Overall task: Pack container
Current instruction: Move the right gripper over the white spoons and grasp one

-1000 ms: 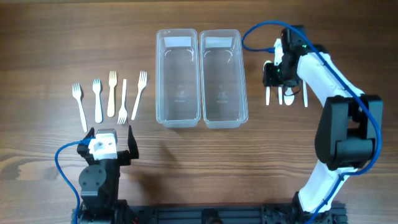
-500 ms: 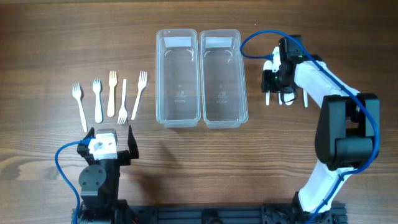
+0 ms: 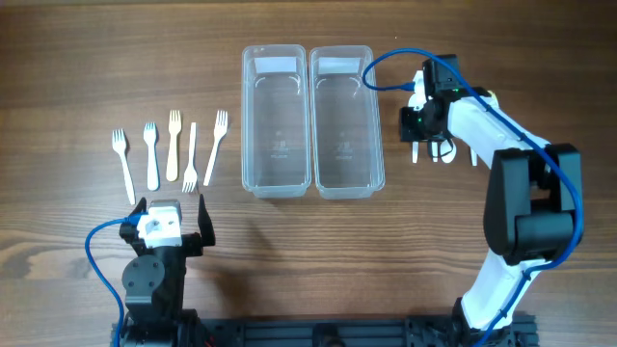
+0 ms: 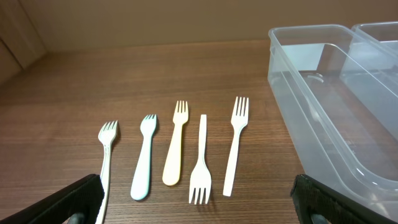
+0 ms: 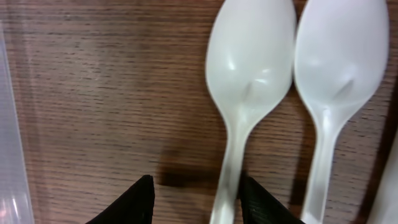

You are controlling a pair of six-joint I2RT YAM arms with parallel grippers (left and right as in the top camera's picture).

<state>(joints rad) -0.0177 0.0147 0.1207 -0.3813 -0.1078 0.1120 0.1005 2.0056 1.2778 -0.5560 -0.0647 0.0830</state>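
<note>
From overhead, the right claw (image 3: 425,125) is seen low over the spoons (image 3: 436,149), with two clear containers (image 3: 345,120) to its left. The left claw (image 3: 166,214) rests with five forks (image 3: 174,145) ahead of it.

In the left wrist view, the left claw is spread wide; the forks are lined up ahead, the containers to its right.

In the right wrist view, the right claw is spread apart. One spoon handle (image 5: 227,180) is seen between its fingertips, not pinched.
</note>
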